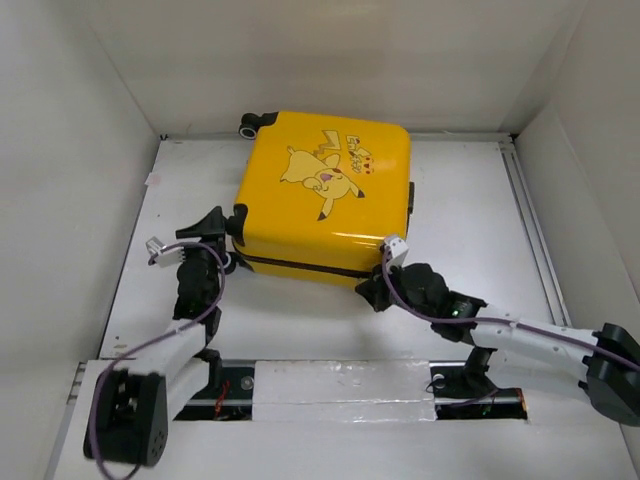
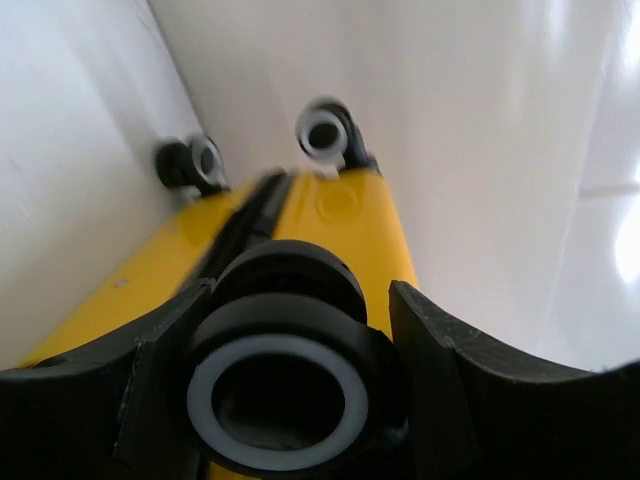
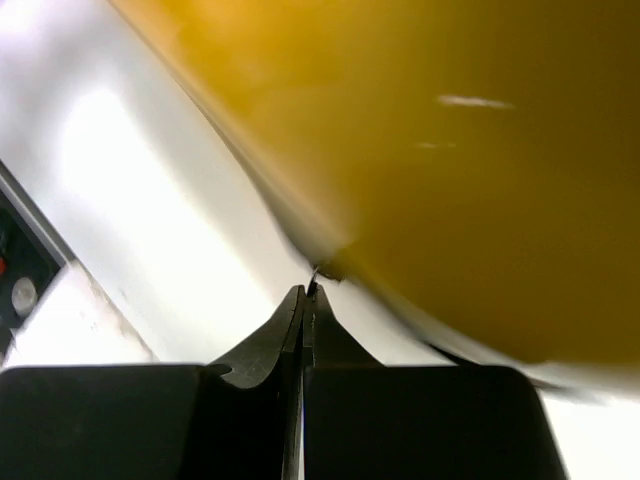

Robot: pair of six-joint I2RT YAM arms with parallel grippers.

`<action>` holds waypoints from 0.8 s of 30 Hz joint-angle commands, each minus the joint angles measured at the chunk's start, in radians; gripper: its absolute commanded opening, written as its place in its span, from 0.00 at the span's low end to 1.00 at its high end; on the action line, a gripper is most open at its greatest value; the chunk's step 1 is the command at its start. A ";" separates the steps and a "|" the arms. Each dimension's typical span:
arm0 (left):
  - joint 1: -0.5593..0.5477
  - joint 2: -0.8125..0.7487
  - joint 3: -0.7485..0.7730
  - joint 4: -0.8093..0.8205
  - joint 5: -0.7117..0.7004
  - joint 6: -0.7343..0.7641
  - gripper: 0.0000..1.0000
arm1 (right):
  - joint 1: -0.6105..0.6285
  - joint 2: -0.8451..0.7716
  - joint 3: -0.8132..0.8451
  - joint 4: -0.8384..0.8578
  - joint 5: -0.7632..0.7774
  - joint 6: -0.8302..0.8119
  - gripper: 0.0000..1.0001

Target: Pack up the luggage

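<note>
White table (image 1: 300, 330) and white walls enclose the scene. On the left, the left gripper (image 1: 228, 240) stands partly open around a spinner wheel (image 2: 275, 395) at the near left corner of the luggage (image 1: 325, 195). In the left wrist view the wheel fills the gap between the black fingers (image 2: 460, 380), which lie against its sides. Ahead of that gripper the yellow shell runs away to two far wheels (image 2: 325, 130) by the back wall. The luggage lies flat and closed on the table, cartoon print facing up, ahead and to the right of the left gripper and ahead and to the left of the right gripper (image 1: 378, 290). That one sits at the case's near right corner, just beside the dark seam. Its fingertips are pressed together, with a tiny dark speck at their tip, too small to identify.
</note>
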 commanded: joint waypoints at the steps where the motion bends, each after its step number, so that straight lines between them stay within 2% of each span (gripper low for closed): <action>1: -0.203 -0.222 -0.033 -0.224 0.259 0.245 0.00 | 0.095 0.075 0.012 0.341 -0.043 0.058 0.00; 2: -0.239 -0.335 -0.033 -0.287 0.238 0.285 0.00 | 0.121 0.101 0.003 0.374 -0.043 0.076 0.00; 3: -0.255 -0.384 -0.033 -0.359 0.238 0.295 0.00 | 0.178 0.132 0.003 0.400 -0.031 0.085 0.00; 5: -0.267 -0.477 -0.042 -0.448 0.251 0.307 0.00 | 0.258 0.242 0.070 0.419 -0.005 0.095 0.00; 7: -0.276 -0.504 -0.042 -0.460 0.294 0.322 0.00 | 0.293 0.304 0.122 0.407 0.024 0.075 0.00; 13: -0.276 -0.390 -0.011 -0.396 0.467 0.345 0.00 | 0.268 0.364 0.263 0.315 0.054 -0.074 0.00; 15: -0.307 -0.341 0.025 -0.374 0.477 0.384 0.00 | 0.257 0.353 0.299 0.273 0.054 -0.097 0.00; 18: -0.471 -0.263 0.107 -0.362 0.361 0.436 0.00 | 0.197 0.313 0.299 0.246 0.014 -0.112 0.00; 19: -0.568 -0.220 0.146 -0.362 0.318 0.456 0.00 | 0.182 0.281 0.287 0.233 0.000 -0.121 0.00; 20: -0.613 -0.199 0.168 -0.346 0.254 0.465 0.00 | 0.156 0.266 0.276 0.233 -0.035 -0.122 0.00; 24: -0.776 -0.079 0.260 -0.291 0.196 0.474 0.00 | 0.142 0.255 0.227 0.261 -0.130 -0.106 0.00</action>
